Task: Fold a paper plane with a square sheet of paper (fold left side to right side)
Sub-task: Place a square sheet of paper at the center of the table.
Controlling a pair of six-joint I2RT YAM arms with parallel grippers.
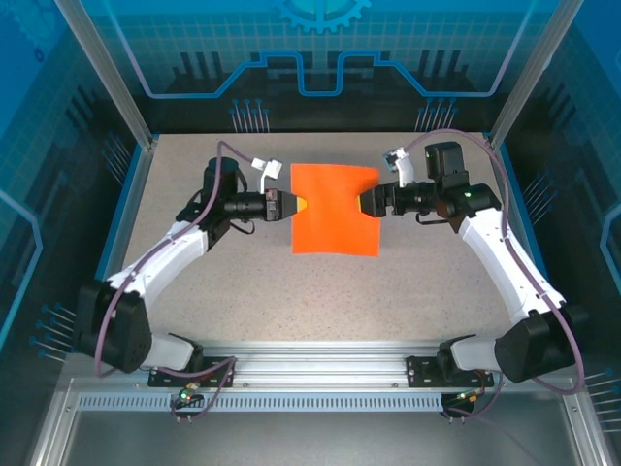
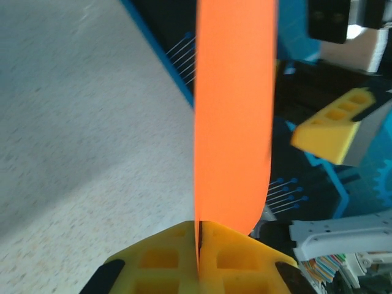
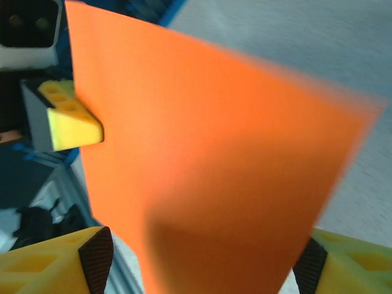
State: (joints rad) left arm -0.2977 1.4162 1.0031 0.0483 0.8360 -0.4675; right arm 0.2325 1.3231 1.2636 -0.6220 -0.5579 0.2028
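Note:
The square sheet of paper (image 1: 335,209) is bright orange and hangs over the middle back of the table, between both arms. My left gripper (image 1: 299,205) is shut on the middle of its left edge. In the left wrist view the yellow fingers (image 2: 165,257) are pressed together with the sheet (image 2: 233,110) rising out of the seam at my left gripper (image 2: 199,245). My right gripper (image 1: 364,202) is at the sheet's right edge. Its jaws stand wide apart in the right wrist view, my right gripper (image 3: 202,260) with the sheet (image 3: 208,159) lying between them, touching neither pad.
The speckled table (image 1: 243,282) stretches around the sheet, bordered by blue walls (image 1: 126,209) on both sides and a glass back panel. A metal rail (image 1: 320,364) with the arm bases runs along the near edge.

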